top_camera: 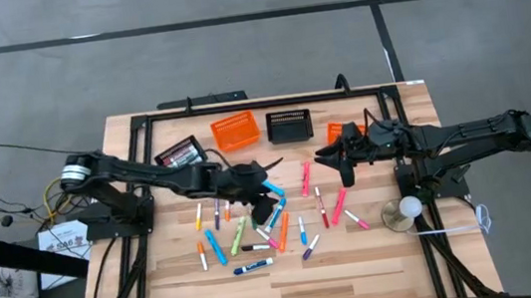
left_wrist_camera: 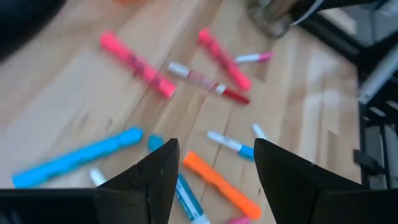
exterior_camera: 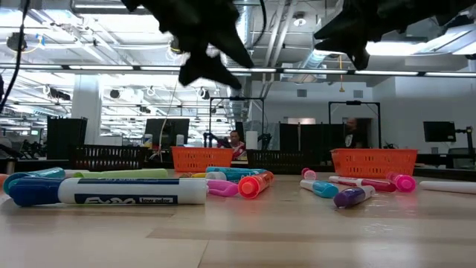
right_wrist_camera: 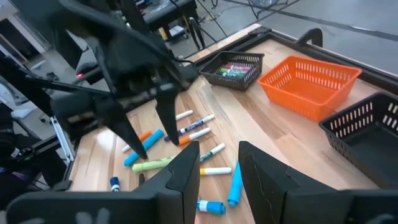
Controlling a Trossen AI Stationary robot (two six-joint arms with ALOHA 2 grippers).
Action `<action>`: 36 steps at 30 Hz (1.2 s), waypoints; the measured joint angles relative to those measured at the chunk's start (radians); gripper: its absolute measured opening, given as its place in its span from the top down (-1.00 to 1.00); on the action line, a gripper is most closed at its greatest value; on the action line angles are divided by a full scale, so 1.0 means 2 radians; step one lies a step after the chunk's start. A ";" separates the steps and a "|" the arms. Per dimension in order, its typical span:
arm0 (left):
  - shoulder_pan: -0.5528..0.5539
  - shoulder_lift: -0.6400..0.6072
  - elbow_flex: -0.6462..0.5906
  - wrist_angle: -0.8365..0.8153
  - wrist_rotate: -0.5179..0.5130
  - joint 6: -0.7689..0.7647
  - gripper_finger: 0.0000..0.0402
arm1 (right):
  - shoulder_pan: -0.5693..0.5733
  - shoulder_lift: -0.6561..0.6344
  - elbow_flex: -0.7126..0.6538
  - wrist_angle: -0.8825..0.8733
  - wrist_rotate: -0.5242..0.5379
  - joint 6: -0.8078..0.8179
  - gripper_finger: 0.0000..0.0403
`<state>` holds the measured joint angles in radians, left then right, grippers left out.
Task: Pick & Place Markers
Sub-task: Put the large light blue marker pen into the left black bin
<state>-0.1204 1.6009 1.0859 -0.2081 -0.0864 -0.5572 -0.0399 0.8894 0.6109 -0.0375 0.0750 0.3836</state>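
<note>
Several markers (top_camera: 264,224) in pink, red, orange, green, blue and white lie flat and scattered on the middle of the wooden table (top_camera: 359,269). My left gripper (top_camera: 268,207) hangs open above the middle of the scatter, touching nothing. In the left wrist view its fingers (left_wrist_camera: 155,180) stand either side of an orange marker (left_wrist_camera: 221,183) and a light-blue-capped one (left_wrist_camera: 233,144) lying below them. My right gripper (top_camera: 344,167) waits open and empty above the table's far right part, well clear of the markers (right_wrist_camera: 186,134).
At the far edge stand an orange basket (top_camera: 234,130), a black basket (top_camera: 289,125) and a second black one (top_camera: 179,155). Another orange basket (top_camera: 341,130) is partly under my right arm. A white ball on a round base (top_camera: 405,211) stands at the right. People (exterior_camera: 235,141) are in the room behind.
</note>
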 joint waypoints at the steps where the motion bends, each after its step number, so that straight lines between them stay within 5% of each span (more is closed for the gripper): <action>1: 0.000 0.009 0.000 0.000 0.000 -0.009 -0.02 | 0.000 0.000 0.000 -0.002 0.000 0.000 0.49; 14: -0.002 0.060 0.000 0.002 0.003 -0.092 0.22 | 0.000 0.000 0.000 -0.008 0.000 0.000 0.49; 36: -0.019 0.041 0.018 0.071 -0.013 -0.099 0.24 | -0.001 0.000 0.000 -0.032 0.001 0.000 0.49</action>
<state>-0.1589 1.6829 1.1214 -0.0666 -0.1124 -0.7552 -0.0413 0.8894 0.6109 -0.1021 0.0773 0.3828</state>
